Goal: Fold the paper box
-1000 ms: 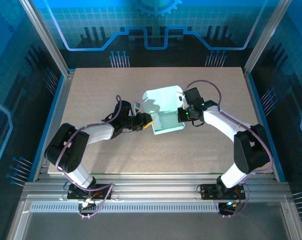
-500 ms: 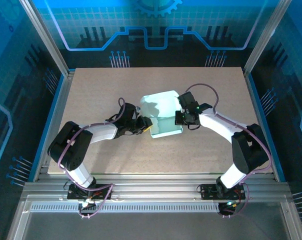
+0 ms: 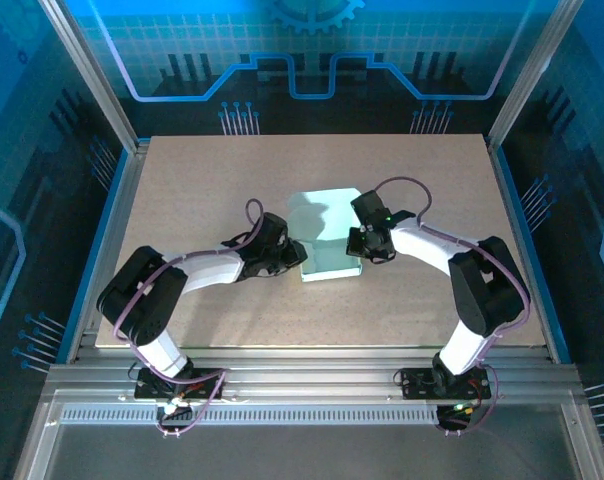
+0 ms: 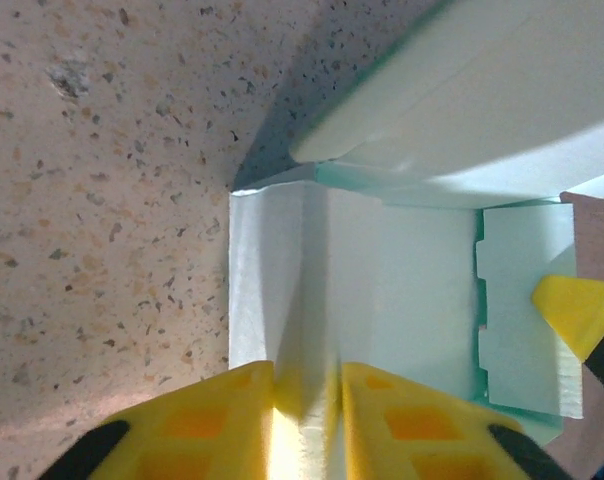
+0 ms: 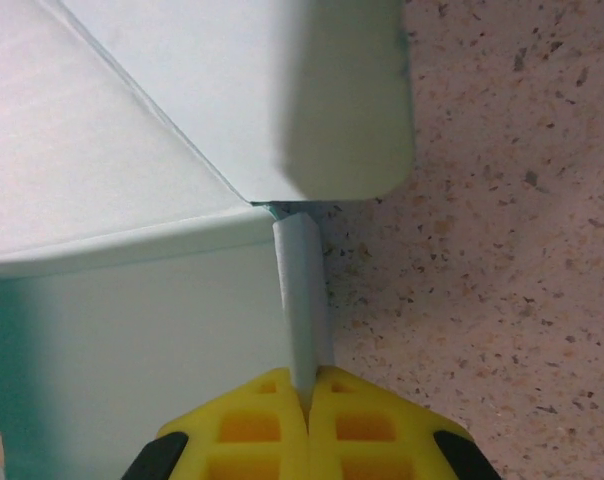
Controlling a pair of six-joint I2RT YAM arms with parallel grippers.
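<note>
Two pincers [image 4: 307, 388] [image 5: 307, 388] on paper box [image 3: 324, 228] walls

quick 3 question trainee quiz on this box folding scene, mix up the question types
1. True or false: the left gripper is shut on a wall of the pale mint thin-card paper box.
2. What does the right gripper pinch? A: a thin upright edge of the box. B: a purple cable. C: nothing, it is open.
3. Fill in: the finger pads of both grippers are ___ in colour.

Key: 1 false; 2 A; 3 yellow
</note>
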